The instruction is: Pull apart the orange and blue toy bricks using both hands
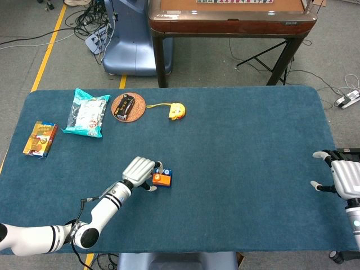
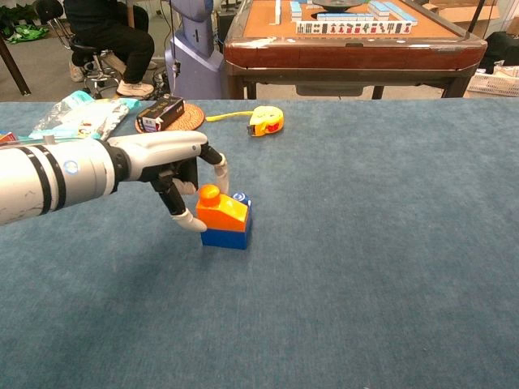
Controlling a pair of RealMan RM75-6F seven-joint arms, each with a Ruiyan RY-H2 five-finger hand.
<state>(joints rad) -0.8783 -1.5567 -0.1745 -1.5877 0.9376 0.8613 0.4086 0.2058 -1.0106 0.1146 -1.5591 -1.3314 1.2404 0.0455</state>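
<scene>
The orange brick (image 2: 220,212) sits stacked on the blue brick (image 2: 227,238), standing on the blue table cloth left of centre; the head view shows the same orange brick (image 1: 161,179) from above. My left hand (image 2: 166,158) is right beside the pair on its left. Its thumb tip touches the bricks' left side and a finger curves over behind the orange stud, but nothing is lifted. In the head view the left hand (image 1: 139,171) lies against the bricks. My right hand (image 1: 344,179) hovers at the table's far right edge with fingers spread, holding nothing.
A yellow tape measure (image 1: 176,111) and a round woven mat (image 1: 128,106) carrying a black box lie at the back left. A snack bag (image 1: 87,113) and a small orange packet (image 1: 40,139) lie further left. A mahjong table (image 1: 230,17) stands behind.
</scene>
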